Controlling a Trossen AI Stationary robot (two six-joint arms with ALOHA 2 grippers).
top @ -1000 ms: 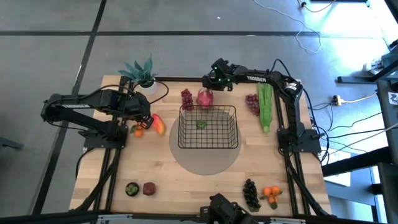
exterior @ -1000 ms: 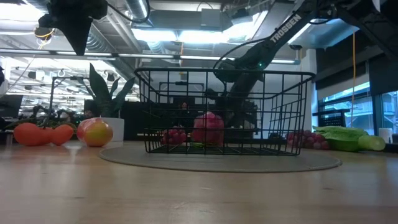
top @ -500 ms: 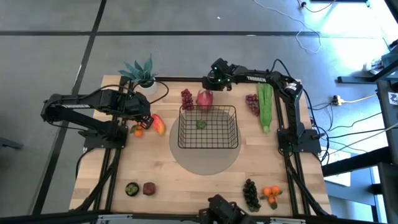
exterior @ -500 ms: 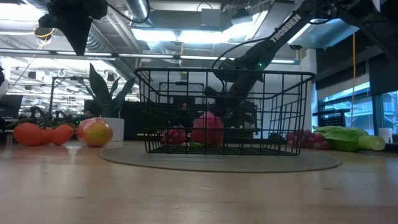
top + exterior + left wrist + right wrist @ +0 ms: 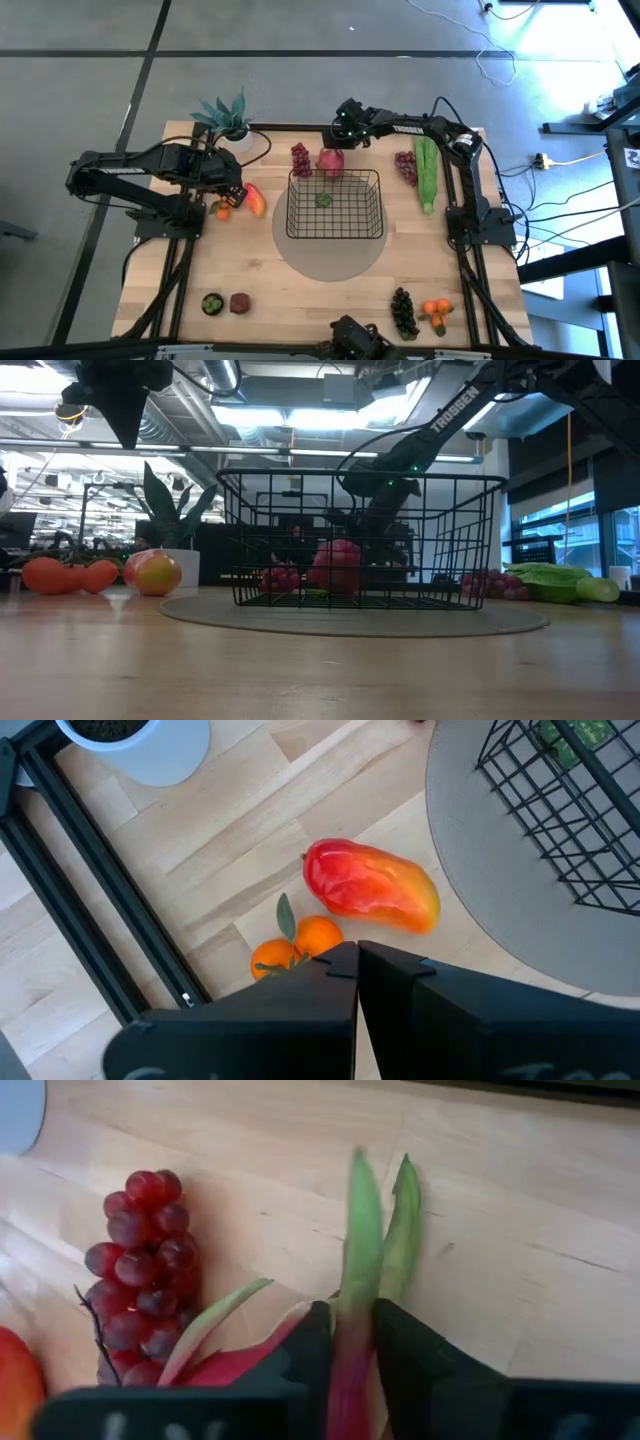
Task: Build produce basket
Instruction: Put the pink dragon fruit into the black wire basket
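Observation:
The black wire basket [image 5: 335, 205] stands on a round grey mat with one small green fruit [image 5: 324, 199] inside. The pink dragon fruit [image 5: 329, 158] lies on the table just beyond the basket's far side, beside red grapes [image 5: 300, 158]. My right gripper [image 5: 348, 1330] slants down onto it from the far side and is closing on one of its scales. My left gripper [image 5: 357, 955] is shut and hangs above the mango [image 5: 372, 887] and two oranges [image 5: 295, 945] at the table's left. My right gripper is closing on one long green-tipped scale [image 5: 352, 1280] of the dragon fruit between its two fingers [image 5: 310, 1340], which lie along it. The fingers slant down from the table's far side. The fruit's body [image 5: 335, 567] rests on the table.
A second red grape bunch [image 5: 405, 165] and long green pods [image 5: 427, 172] lie right of the basket. A potted plant [image 5: 225, 118] stands at the far left. Dark grapes [image 5: 403, 312], oranges [image 5: 436, 310] and two small fruits [image 5: 225, 302] lie near the front edge.
My right gripper has rolled about its own pointing line above the dragon fruit. The fruit has stayed where it was.

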